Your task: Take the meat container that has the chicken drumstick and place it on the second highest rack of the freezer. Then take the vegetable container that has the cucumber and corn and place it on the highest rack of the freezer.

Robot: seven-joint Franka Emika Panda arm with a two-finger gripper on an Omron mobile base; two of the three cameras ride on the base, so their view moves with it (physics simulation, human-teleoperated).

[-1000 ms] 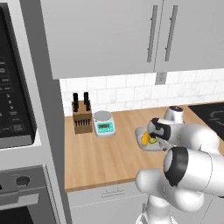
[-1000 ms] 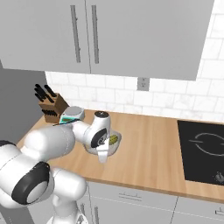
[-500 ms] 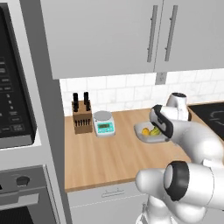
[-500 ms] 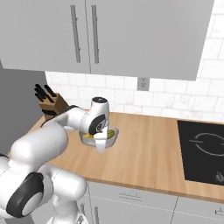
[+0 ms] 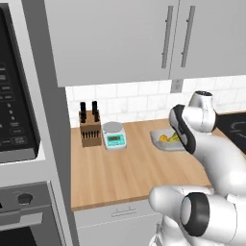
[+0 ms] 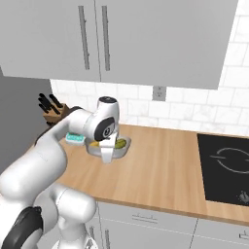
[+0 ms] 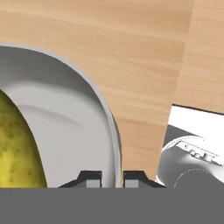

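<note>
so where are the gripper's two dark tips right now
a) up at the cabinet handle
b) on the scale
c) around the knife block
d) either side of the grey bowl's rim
d: in the hand view the gripper has one dark fingertip inside and one outside the thin rim of the pale grey bowl, closed on it.

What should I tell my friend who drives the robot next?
Gripper: jaws shut on the rim of the vegetable bowl, one finger inside, one outside.
The bowl is held above the wooden counter, to the right of the kitchen scale, with corn and cucumber inside.
Done: the bowl is gripped.
Left: carry it to the freezer's highest rack. Drumstick container cannot be judged from here.
</note>
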